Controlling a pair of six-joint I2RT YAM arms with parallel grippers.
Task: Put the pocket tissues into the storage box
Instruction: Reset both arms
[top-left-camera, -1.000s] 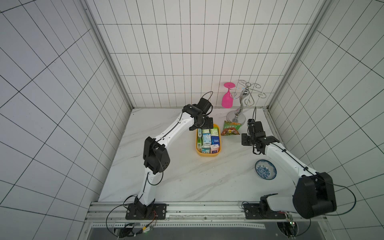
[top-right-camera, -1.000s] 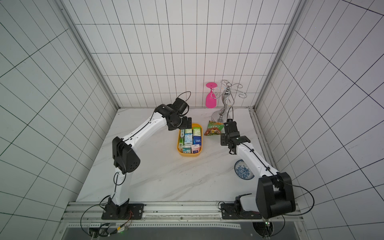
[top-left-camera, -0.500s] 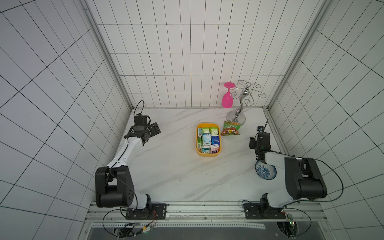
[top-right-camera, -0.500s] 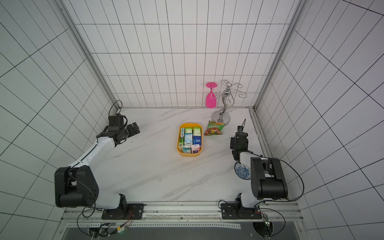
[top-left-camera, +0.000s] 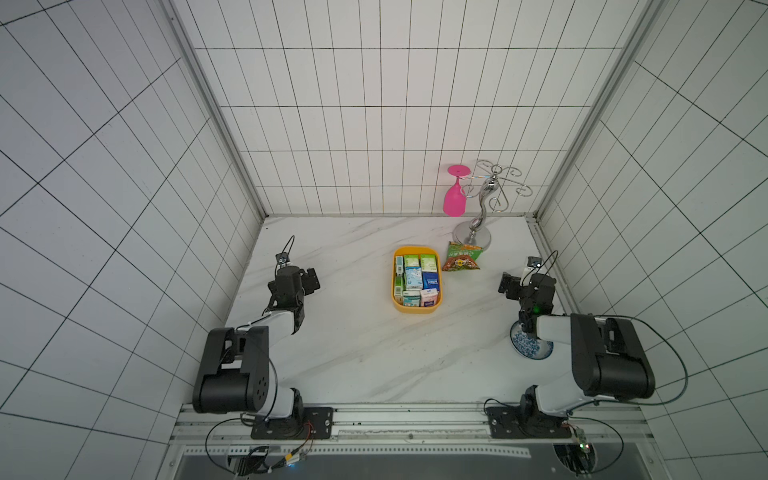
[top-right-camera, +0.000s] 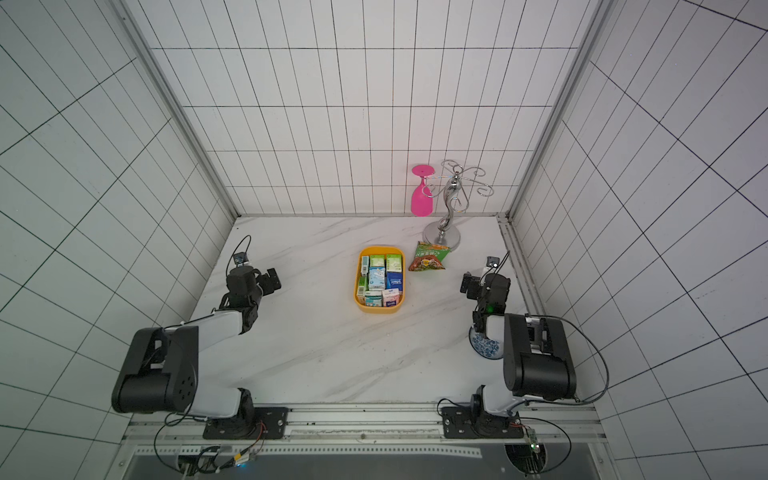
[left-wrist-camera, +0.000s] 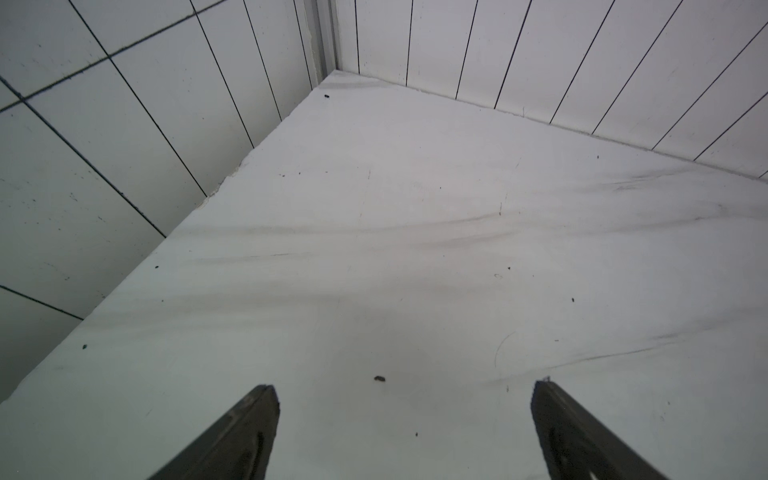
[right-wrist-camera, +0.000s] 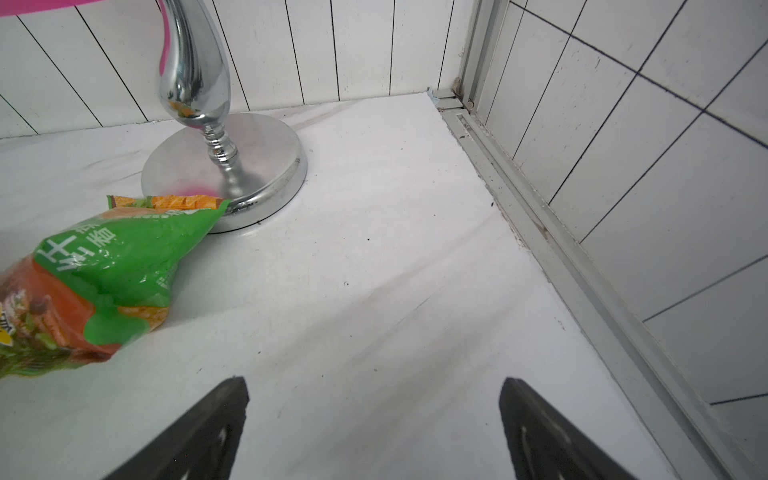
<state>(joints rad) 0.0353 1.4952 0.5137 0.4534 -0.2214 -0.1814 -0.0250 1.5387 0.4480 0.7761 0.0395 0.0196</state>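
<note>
Marble table (top-left-camera: 374, 365): occupies the tiled enclosure floor in both top views; both arms are folded back to its near corners.

Storage box (top-left-camera: 417, 309): yellow-orange tray near the table's centre, slightly toward 1 o'clock. Its long axis runs 12 to 6 o'clock, toward the back wall.

Chrome hanger stand (top-left-camera: 473, 235): at 1 o'clock from the box, carrying an inverted pink glass (top-left-camera: 454, 199). In the right wrist view the stand's upper part is cut off.

Snack bag (top-left-camera: 462, 257): green and orange, just beside the box at 2 o'clock, its top edge touching the stand's base.

Patterned bowl (top-left-camera: 536, 353): at 4 o'clock from the box, partly hidden under the right arm.

Pocket tissues (top-left-camera: 417, 277): all inside the box, packed in rows, most lying lengthwise with the box; those along the 9 o'clock wall stand on edge. Exact count and print are hard to make out.

Left gripper (left-wrist-camera: 402, 388): jaws spread wide, nothing between them, over bare marble.

Right gripper (right-wrist-camera: 374, 382): jaws likewise spread and unloaded, near the snack bag.
</note>
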